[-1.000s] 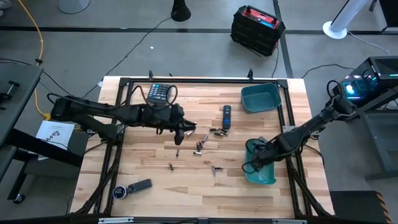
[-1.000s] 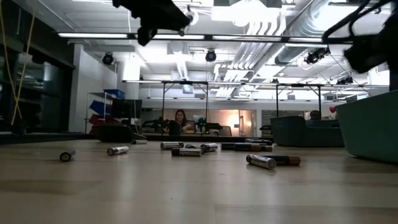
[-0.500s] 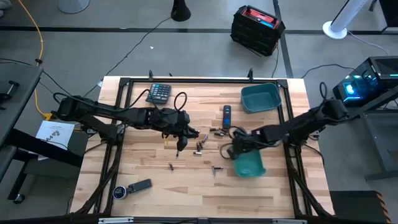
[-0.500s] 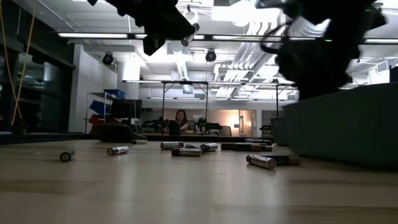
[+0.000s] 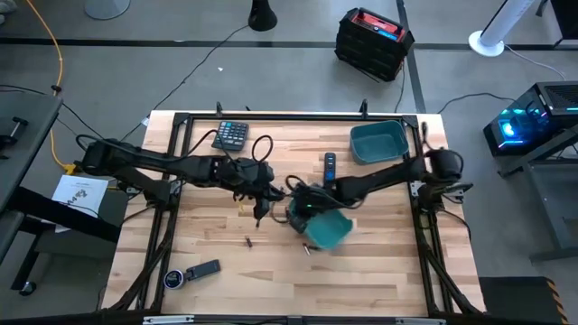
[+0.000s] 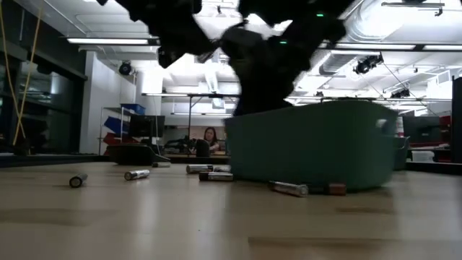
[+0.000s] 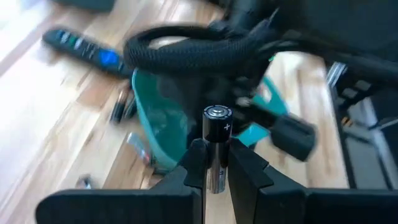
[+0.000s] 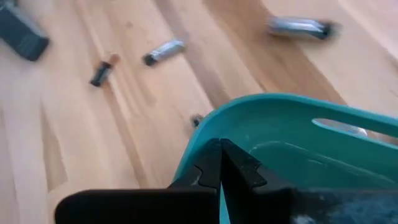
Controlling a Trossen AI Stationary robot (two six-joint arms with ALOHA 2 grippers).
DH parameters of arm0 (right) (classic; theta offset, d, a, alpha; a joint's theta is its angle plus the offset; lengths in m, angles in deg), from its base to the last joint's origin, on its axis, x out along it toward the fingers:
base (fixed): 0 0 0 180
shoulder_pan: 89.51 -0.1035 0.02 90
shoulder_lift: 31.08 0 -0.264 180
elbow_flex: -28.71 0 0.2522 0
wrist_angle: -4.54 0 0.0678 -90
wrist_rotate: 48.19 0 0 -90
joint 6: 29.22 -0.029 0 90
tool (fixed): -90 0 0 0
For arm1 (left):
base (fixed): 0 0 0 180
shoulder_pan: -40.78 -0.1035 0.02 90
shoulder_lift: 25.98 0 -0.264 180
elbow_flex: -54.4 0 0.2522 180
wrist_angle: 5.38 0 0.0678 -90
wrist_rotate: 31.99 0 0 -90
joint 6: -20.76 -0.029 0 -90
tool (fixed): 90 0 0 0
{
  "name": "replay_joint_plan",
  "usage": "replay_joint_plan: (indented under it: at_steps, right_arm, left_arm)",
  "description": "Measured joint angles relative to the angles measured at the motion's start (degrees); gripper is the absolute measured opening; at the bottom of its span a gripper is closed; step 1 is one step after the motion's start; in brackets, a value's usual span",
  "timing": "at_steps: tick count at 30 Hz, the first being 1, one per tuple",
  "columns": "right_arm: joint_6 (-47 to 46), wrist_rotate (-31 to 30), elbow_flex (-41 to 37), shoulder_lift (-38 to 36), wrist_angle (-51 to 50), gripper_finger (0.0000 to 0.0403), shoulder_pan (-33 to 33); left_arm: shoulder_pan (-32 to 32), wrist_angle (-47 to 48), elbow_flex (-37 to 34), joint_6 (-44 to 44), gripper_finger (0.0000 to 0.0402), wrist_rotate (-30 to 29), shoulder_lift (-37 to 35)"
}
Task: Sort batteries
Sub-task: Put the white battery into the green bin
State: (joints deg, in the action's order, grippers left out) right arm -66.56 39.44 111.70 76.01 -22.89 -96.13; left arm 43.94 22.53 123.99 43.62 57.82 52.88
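Left gripper (image 7: 210, 163) mid-counter, jaws clenched on one upright battery (image 7: 216, 144). Right gripper (image 8: 221, 163) beside it, jaws clamped on the teal bin (image 5: 327, 229) rim (bin tilted). Loose batteries (image 6: 136, 174) lie scattered nearby.

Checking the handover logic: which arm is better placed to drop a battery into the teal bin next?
Left. The left gripper is shut on a battery beside the teal bin. The right gripper is shut on that bin's rim.
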Motion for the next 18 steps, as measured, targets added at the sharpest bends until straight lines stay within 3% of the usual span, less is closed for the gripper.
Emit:
replay_joint_plan:
  at_steps: [7, 12, 18]
  right_arm:
    - [10.59, 0.5, 12.13, 8.35, -0.14, 0.0, 1.19]
    - [16.36, 0.68, 19.26, 12.51, 0.99, 0.0, 2.56]
    - [19.9, 1.08, 25.51, 15.42, 1.44, 0.0, 5.03]
  left_arm:
    - [0.37, 14.16, 0.0, -1.12, 0.0026, -0.77, -4.26]
    - [0.44, 23.79, 0.0, -1.09, 0.0026, -6.28, -10.15]
    - [0.42, 29.05, 0.0, -0.27, 0.0026, -11.25, -17.79]
